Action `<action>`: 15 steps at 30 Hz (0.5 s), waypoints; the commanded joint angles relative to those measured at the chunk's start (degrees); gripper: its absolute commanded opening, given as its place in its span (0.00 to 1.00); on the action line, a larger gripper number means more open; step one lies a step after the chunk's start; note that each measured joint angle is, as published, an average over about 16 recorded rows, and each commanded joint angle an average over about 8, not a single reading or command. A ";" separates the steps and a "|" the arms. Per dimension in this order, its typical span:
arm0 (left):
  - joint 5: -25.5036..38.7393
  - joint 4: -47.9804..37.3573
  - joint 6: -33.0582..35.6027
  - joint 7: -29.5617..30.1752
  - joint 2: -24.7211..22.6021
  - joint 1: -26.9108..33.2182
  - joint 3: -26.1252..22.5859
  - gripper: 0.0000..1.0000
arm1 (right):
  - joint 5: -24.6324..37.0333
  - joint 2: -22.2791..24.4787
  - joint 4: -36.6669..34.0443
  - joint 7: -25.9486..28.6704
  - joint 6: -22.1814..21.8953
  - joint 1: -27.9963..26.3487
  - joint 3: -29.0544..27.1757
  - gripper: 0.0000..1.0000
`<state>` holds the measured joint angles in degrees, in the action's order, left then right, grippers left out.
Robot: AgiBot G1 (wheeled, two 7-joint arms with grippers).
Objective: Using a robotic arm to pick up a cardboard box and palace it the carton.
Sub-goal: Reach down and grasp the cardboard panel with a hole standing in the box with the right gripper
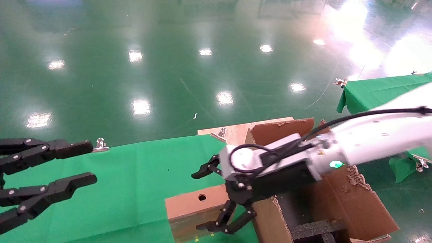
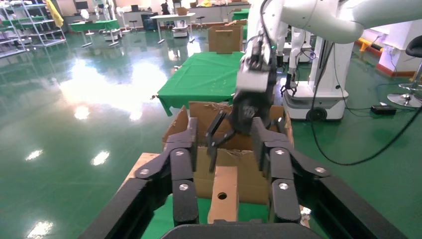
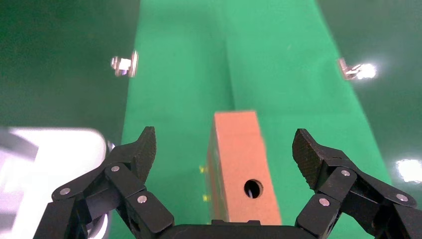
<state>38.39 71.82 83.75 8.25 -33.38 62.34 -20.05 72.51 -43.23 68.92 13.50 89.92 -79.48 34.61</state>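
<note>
The slim brown cardboard box (image 1: 184, 204) stands on its long edge on the green cloth, a round hole in its top face. My right gripper (image 1: 199, 201), on the white arm (image 1: 371, 135), hovers open just above it, one finger on each side and neither touching. The right wrist view shows the cardboard box (image 3: 241, 159) centred between the spread fingers of the right gripper (image 3: 225, 142). The large ragged-flapped carton (image 1: 354, 202) stands right beside the box, on its right. My left gripper (image 1: 91, 162) hangs half-closed and empty at the far left, facing the cardboard box (image 2: 224, 191) and the carton (image 2: 249, 179).
Black foam blocks (image 1: 317, 229) lie inside the carton. The green-clothed table (image 1: 135, 175) has metal clips (image 1: 100, 145) at its far edge. A bare wooden board (image 1: 236, 131) shows behind the carton. Another green table (image 1: 378, 89) stands at right on glossy green floor.
</note>
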 commanded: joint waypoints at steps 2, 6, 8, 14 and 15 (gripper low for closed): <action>0.00 0.00 0.00 0.00 0.00 0.00 0.00 0.00 | 4.19 -2.20 -1.23 -0.31 -0.12 -2.45 3.17 1.00; 0.00 0.00 0.00 0.00 0.00 0.00 0.00 0.00 | 8.30 -4.96 -3.53 -1.49 -0.23 -5.09 6.22 1.00; 0.00 0.00 0.00 0.00 0.00 0.00 0.00 0.00 | 10.24 -6.37 -4.74 -2.08 -0.18 -6.35 7.76 1.00; 0.00 0.00 0.00 0.00 0.00 0.00 -0.01 0.00 | 15.66 -10.48 -7.70 -4.03 0.33 -10.12 13.09 1.00; 0.00 0.00 0.00 0.00 0.00 0.00 -0.01 0.00 | 16.40 -11.10 -8.09 -4.39 0.40 -10.68 14.03 1.00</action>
<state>38.39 71.82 83.75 8.25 -33.37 62.34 -20.05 88.35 -54.09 61.01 9.00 90.17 -89.90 48.57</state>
